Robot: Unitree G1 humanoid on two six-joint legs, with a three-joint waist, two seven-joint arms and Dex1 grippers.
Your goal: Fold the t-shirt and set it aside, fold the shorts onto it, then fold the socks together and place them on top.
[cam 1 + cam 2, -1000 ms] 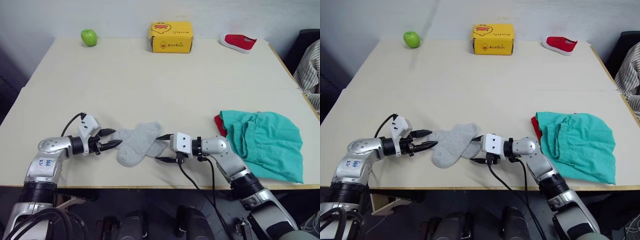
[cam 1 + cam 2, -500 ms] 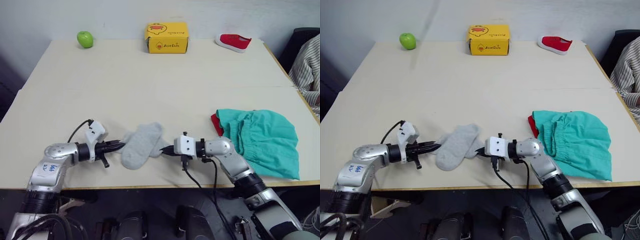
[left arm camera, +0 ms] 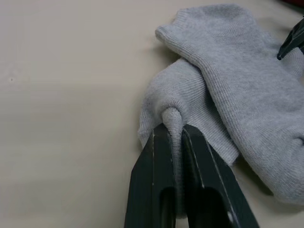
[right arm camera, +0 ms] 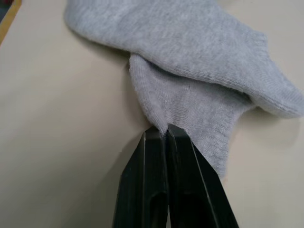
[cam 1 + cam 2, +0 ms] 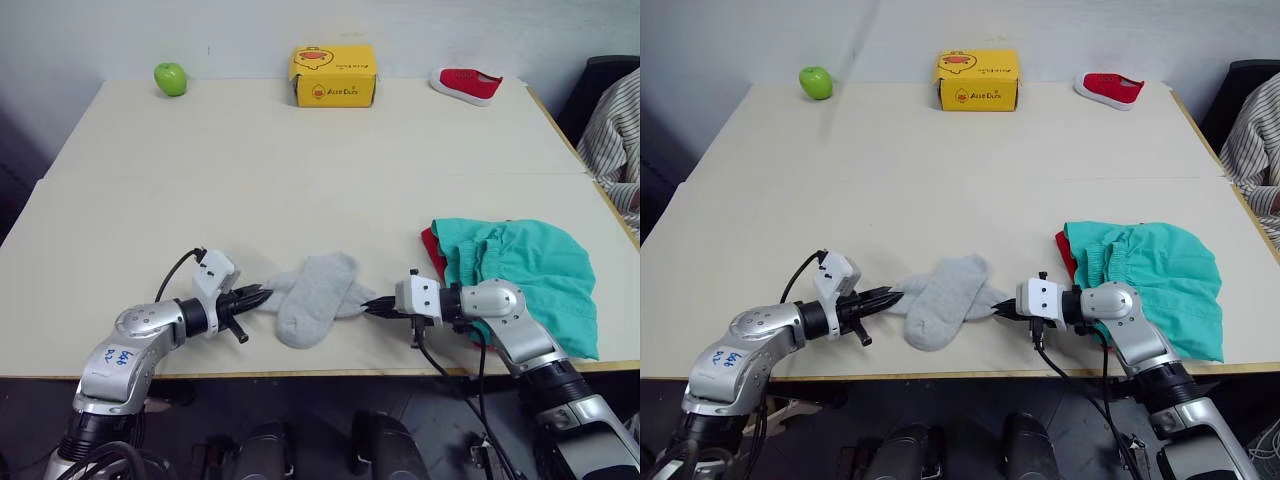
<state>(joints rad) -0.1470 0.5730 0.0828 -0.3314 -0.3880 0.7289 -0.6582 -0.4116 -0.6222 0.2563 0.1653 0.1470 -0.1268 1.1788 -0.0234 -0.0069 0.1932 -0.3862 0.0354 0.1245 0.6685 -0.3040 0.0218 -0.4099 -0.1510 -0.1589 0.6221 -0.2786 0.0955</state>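
Observation:
The light grey socks [image 5: 318,294] lie crossed, one over the other, near the table's front edge. My left gripper [image 5: 257,295] is shut on the left end of the lower sock [image 3: 173,118]. From the other side my right gripper [image 5: 372,308] is shut on that sock's right end [image 4: 161,126]. The teal-green shorts [image 5: 530,280] lie bunched at the front right. A red edge of the t-shirt [image 5: 435,250] peeks out from under the shorts; the rest of it is hidden.
A green apple [image 5: 171,78], a yellow box [image 5: 334,74] and a small red shoe [image 5: 466,84] line the table's far edge. A person's striped sleeve [image 5: 617,130] shows beyond the right edge.
Both grippers have closed on the socks' two ends and carried them to the right along the front edge, closer to the shorts. The camera shifted after the earliest frame.

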